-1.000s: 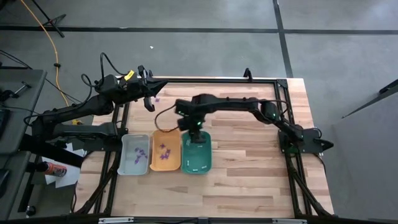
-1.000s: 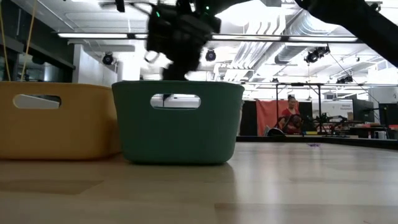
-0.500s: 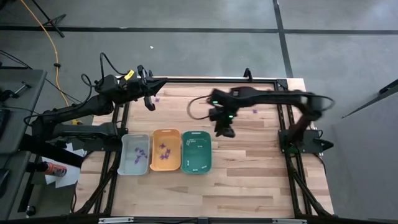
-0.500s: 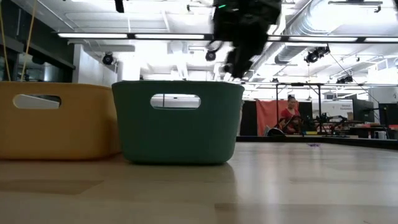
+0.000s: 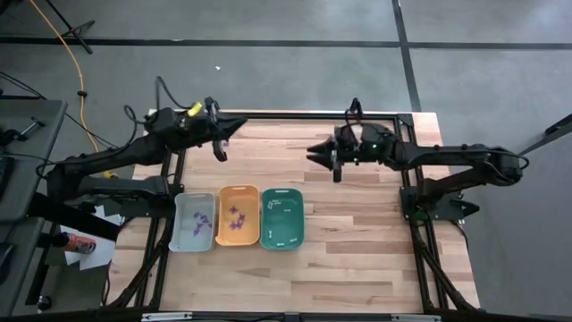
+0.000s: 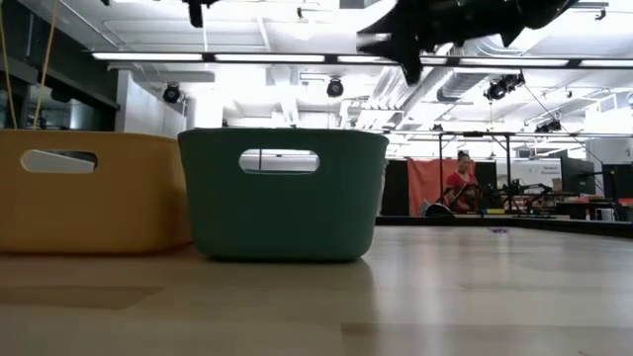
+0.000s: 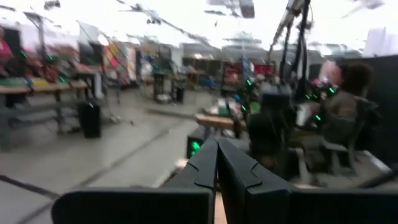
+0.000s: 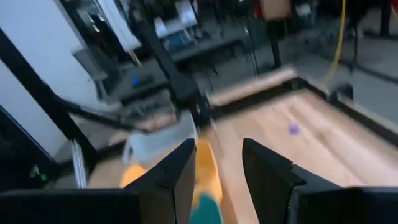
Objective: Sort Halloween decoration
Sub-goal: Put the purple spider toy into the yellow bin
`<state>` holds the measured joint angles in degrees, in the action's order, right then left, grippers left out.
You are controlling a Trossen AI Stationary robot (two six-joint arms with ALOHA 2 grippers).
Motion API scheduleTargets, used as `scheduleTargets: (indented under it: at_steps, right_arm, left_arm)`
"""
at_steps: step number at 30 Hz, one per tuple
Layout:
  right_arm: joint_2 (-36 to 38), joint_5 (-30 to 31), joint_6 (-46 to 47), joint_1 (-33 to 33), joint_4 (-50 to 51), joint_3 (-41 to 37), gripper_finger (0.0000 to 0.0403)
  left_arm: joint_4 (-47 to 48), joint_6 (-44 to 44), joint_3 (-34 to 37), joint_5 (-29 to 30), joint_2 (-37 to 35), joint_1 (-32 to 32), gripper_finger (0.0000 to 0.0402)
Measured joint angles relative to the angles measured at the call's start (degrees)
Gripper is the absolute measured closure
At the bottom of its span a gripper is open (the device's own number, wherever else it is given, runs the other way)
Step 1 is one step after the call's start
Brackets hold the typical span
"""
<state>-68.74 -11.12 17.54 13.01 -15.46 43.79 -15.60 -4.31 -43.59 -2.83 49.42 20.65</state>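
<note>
Three trays stand in a row near the table's left: grey [image 5: 194,222], orange [image 5: 238,216] and teal [image 5: 281,217]. Tiny purple pieces of Halloween decoration lie in the grey and orange trays, and white stick-like pieces [image 5: 279,204] lie in the teal one. One purple piece [image 8: 293,129] rests on the bare wood at the far left. My right gripper [image 5: 313,153] hangs above mid-table, roughly level, pointing toward the left edge; it is open [image 8: 216,155] with nothing between its fingers. My left gripper [image 5: 237,123] waits shut [image 7: 216,152] over the far left corner.
A black frame [image 5: 402,116] runs along the table's far edge and sides. Bare wood [image 5: 357,241] stretches right of the teal tray and toward the near edge. In the low view the teal tray [image 6: 282,193] and orange tray [image 6: 89,193] stand close in front.
My right gripper has risen from just above the teal tray and swung toward the table's right and far side. It has tipped from pointing down to roughly level, facing the left edge. The trays and pieces have stayed put.
</note>
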Motion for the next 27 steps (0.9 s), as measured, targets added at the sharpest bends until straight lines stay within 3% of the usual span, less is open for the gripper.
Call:
scheduleTargets:
  at_steps: [8,17,27]
  right_arm:
    - [-0.6,-1.0,-7.5,0.6,-1.2,6.9,0.0298]
    - [-0.7,-1.4,-9.0,0.9,1.8,7.9,0.0396]
    - [-0.7,-1.4,-9.0,0.9,1.9,7.8,0.0400]
  left_arm:
    - [4.0,-4.5,0.0,-4.5,6.5,-3.3,0.0401]
    - [2.2,-6.1,0.0,-4.6,11.5,-6.7,0.0401]
    - [-1.0,-6.1,0.0,-4.6,11.7,-7.0,0.0402]
